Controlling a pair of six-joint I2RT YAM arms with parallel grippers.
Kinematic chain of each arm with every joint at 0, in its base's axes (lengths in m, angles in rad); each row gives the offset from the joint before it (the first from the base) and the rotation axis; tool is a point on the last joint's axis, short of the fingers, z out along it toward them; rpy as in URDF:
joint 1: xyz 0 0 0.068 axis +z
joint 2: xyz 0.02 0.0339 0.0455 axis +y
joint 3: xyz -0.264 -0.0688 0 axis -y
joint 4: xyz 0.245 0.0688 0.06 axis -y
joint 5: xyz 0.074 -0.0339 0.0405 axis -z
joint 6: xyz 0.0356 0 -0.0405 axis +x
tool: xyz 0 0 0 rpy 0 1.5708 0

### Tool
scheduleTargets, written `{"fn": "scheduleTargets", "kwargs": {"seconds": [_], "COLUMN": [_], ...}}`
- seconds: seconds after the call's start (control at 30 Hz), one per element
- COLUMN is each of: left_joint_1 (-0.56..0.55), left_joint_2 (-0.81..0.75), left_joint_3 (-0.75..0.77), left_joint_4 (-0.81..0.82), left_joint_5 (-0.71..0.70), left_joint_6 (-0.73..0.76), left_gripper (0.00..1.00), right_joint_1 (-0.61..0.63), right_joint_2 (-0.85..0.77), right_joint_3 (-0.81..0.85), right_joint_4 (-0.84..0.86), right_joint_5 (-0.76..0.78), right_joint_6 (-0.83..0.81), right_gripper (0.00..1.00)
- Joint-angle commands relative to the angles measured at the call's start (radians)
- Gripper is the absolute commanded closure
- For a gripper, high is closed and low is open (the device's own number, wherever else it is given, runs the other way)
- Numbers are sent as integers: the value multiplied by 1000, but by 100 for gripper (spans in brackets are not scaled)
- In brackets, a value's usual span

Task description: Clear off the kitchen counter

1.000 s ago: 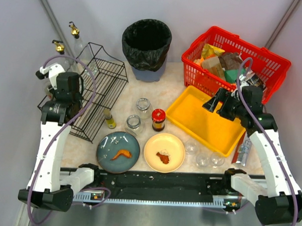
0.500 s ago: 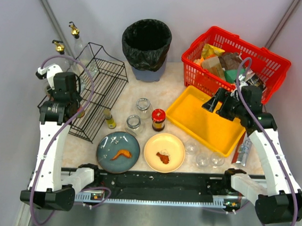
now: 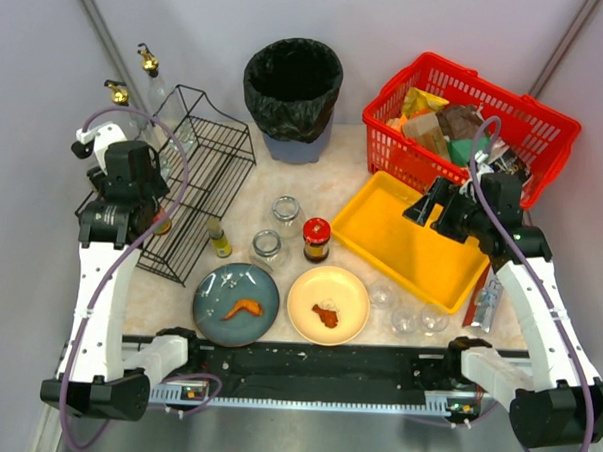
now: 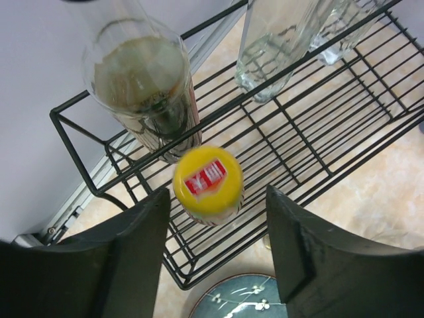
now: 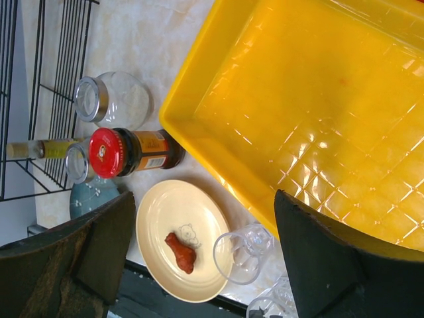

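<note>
The kitchen counter is beige-pink marbled stone. On it stand a blue plate with an orange scrap, a cream plate with a chicken piece, a red-lidded jar, two empty glass jars and several clear cups. My left gripper is open, its fingers either side of and above a yellow-lidded jar that stands on the black wire rack. My right gripper is open and empty, over the yellow tray.
A black-lined bin stands at the back. A red basket full of packets is at back right. Gold-topped bottles and glass bottles are on or by the rack. A small oil bottle stands beside it.
My left gripper has shifted slightly left over the rack's near end. My right arm has hardly moved. Nothing on the counter has moved.
</note>
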Motion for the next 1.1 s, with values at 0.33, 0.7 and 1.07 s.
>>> {"fn": "scheduleTargets", "kwargs": {"seconds": [0.33, 0.7, 1.07], "left_joint_1": [6, 5, 5], "left_joint_2": [-15, -24, -32], "left_joint_3": [58, 61, 126], "left_joint_4": [96, 96, 52], "left_joint_5": [-12, 5, 108], "left_joint_6": [41, 58, 74], "left_gripper": [28, 28, 25], "right_joint_1": [-13, -12, -12], "right_joint_2": [-8, 3, 14], "right_joint_3": [15, 27, 32], "right_joint_4": [41, 43, 44], "right_joint_5": [6, 4, -2], "right_joint_6": [7, 7, 7], "right_gripper": [16, 16, 16]}}
